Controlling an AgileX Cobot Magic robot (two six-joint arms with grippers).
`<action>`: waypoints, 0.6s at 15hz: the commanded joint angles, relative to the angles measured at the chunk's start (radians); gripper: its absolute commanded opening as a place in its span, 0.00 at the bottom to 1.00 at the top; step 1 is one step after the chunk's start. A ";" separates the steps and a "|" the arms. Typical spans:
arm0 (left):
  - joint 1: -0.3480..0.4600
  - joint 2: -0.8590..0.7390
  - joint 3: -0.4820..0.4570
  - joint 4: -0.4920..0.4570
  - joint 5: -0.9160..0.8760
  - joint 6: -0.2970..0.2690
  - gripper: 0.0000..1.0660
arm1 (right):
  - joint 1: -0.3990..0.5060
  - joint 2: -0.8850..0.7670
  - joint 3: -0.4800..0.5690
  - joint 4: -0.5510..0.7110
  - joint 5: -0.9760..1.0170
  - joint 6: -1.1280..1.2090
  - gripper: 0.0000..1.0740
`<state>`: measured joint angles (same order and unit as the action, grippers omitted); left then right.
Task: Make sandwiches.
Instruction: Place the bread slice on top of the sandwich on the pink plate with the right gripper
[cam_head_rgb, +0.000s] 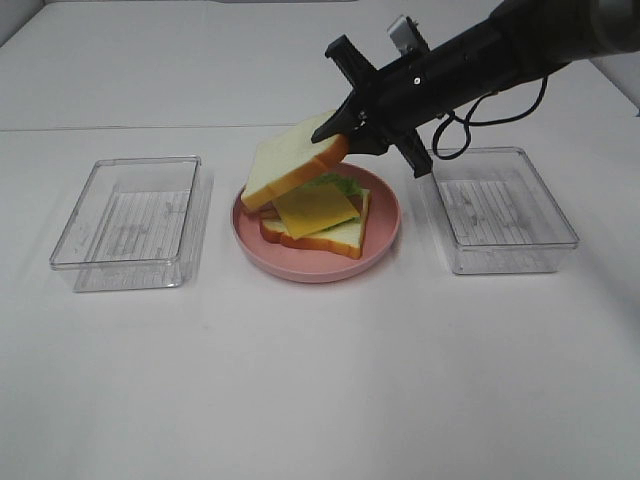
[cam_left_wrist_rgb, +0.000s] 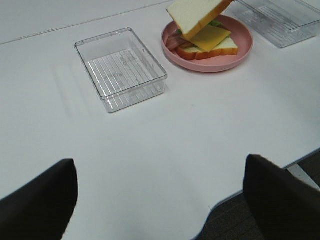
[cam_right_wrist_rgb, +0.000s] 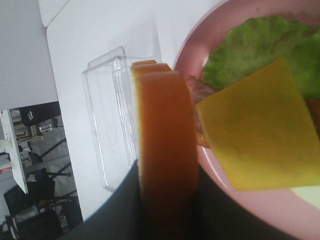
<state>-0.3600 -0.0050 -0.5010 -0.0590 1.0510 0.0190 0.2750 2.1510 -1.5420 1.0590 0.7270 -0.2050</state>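
On the round pink plate (cam_head_rgb: 385, 222) lies a bread slice (cam_head_rgb: 340, 236) with green lettuce (cam_head_rgb: 345, 184), bacon and a yellow cheese square (cam_head_rgb: 314, 208) on top. My right gripper (cam_head_rgb: 340, 135) is shut on a second bread slice (cam_head_rgb: 290, 160) by its crust edge and holds it tilted just above the left of the stack. In the right wrist view the held slice's orange crust (cam_right_wrist_rgb: 165, 165) sits between the fingers (cam_right_wrist_rgb: 117, 210), with cheese (cam_right_wrist_rgb: 260, 130), lettuce (cam_right_wrist_rgb: 255, 50) and bacon (cam_right_wrist_rgb: 200, 92) beyond. My left gripper (cam_left_wrist_rgb: 160, 200) is open over the table's front, far from the plate (cam_left_wrist_rgb: 240, 50).
A clear plastic tray (cam_head_rgb: 130, 220) stands left of the plate and another clear tray (cam_head_rgb: 500, 208) stands right of it, both with nothing inside. The right arm's cable (cam_head_rgb: 490, 115) hangs above the right tray. The table's front edge (cam_left_wrist_rgb: 240, 197) shows in the left wrist view.
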 joint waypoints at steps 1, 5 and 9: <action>-0.001 -0.024 0.002 -0.001 -0.003 0.000 0.80 | -0.002 0.032 0.004 0.061 -0.013 -0.012 0.00; -0.001 -0.024 0.002 -0.001 -0.003 0.000 0.80 | -0.002 0.094 0.004 0.077 -0.042 -0.002 0.00; -0.001 -0.024 0.002 -0.001 -0.003 0.000 0.80 | -0.002 0.090 0.004 -0.010 -0.042 0.002 0.48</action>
<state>-0.3600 -0.0050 -0.5010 -0.0590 1.0510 0.0190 0.2740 2.2460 -1.5410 1.0570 0.6810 -0.2020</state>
